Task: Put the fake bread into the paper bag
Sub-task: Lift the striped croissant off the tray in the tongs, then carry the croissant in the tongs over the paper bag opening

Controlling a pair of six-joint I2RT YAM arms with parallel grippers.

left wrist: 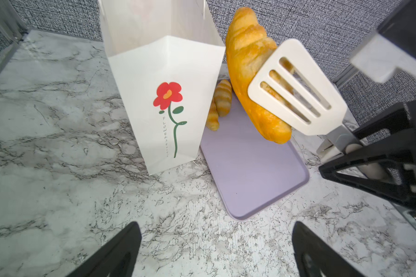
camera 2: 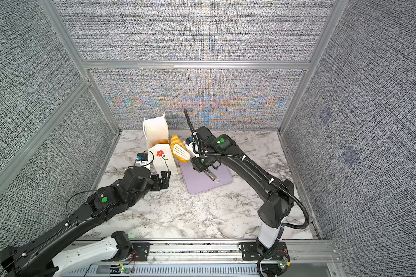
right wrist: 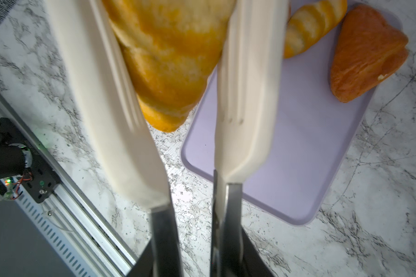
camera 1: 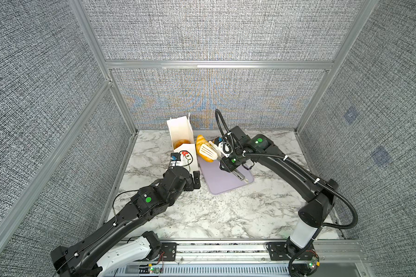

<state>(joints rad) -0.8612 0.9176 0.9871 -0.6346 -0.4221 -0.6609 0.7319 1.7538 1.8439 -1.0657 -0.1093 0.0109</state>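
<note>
The right gripper (camera 1: 229, 166) is clamped on the metal handles of a pair of white slotted tongs (left wrist: 296, 88). The tongs' two flat heads pinch a long golden loaf (left wrist: 247, 60) between them. The loaf hangs in the air, steeply tilted, just right of the paper bag (left wrist: 139, 96) near its open top, over the far left end of the lilac tray (left wrist: 250, 172).

The bag stands upright on the marble table (camera 1: 214, 215), with its flower print facing the near side. A browned bun (camera 1: 180, 143) shows down inside it.

On the far end of the tray lie a striped croissant (right wrist: 310, 28) and, just beside it, an orange-brown triangular piece (right wrist: 368, 52).

The left gripper (left wrist: 216, 249) sits low on the near side of the bag with its fingers spread wide, gripping nothing and clear of the paper.
</note>
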